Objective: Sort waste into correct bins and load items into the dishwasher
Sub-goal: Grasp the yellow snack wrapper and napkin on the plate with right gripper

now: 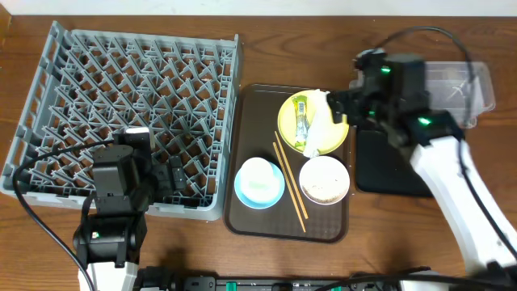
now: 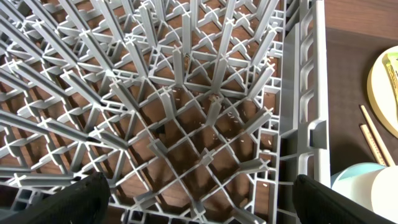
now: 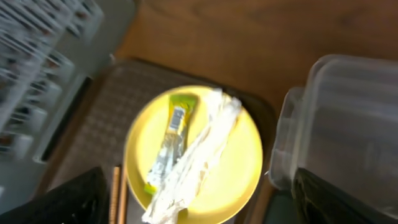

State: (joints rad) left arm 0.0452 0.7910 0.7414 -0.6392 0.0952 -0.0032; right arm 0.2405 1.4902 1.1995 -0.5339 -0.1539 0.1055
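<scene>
A round yellow plate [image 1: 285, 114] [image 3: 239, 162] sits at the back of a brown tray and carries a yellow-green sachet [image 1: 300, 121] [image 3: 170, 144] and a crumpled white napkin [image 1: 320, 123] [image 3: 202, 152]. My right gripper [image 1: 341, 105] [image 3: 199, 211] moves open well above the plate, with nothing between its fingers. On the same tray are a light blue bowl [image 1: 259, 183] [image 2: 356, 177], a white bowl [image 1: 325, 179] holding rice-like scraps, and two chopsticks [image 1: 289, 184] [image 2: 372, 137]. My left gripper [image 1: 167, 174] [image 2: 199, 205] is open over the near right part of the grey dish rack [image 1: 121, 97] [image 2: 186, 93].
The brown tray [image 1: 250, 121] lies between the rack and the bins. A clear tub [image 1: 464, 85] [image 3: 348, 118] stands at the back right, with the black tray [image 1: 380, 166] in front of it, partly under my right arm. A cable loops over the tub.
</scene>
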